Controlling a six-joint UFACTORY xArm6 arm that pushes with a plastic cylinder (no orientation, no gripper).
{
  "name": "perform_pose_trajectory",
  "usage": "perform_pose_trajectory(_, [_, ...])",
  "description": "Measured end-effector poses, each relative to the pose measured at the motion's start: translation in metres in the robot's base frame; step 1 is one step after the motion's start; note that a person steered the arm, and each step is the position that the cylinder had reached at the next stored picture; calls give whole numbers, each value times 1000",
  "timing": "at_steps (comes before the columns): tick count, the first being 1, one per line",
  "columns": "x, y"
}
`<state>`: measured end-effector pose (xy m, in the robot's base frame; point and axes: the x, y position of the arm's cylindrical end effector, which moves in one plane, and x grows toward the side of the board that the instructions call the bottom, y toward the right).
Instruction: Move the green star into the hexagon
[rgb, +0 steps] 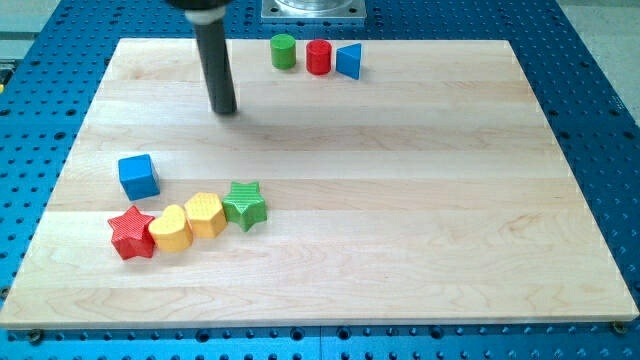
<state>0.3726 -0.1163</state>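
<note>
The green star (245, 204) lies at the view's lower left, touching the right side of the yellow hexagon (205, 214). A yellow heart (171, 229) and a red star (131, 233) continue the row to the left. My tip (225, 109) rests on the board near the view's top left, well above the row and apart from every block.
A blue cube (138, 176) sits above the red star. A green cylinder (284, 51), a red cylinder (318, 57) and a blue triangle (348, 61) stand in a row at the top edge. The wooden board (400, 200) lies on a blue perforated table (600, 100).
</note>
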Motion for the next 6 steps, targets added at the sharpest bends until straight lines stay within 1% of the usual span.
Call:
perform_pose_trajectory(1, [108, 38])
perform_pose_trajectory(2, [163, 66])
perform_pose_trajectory(3, [153, 118])
perform_pose_trajectory(4, [201, 135])
perform_pose_trajectory(5, [242, 100])
perform_pose_trajectory(6, [210, 31])
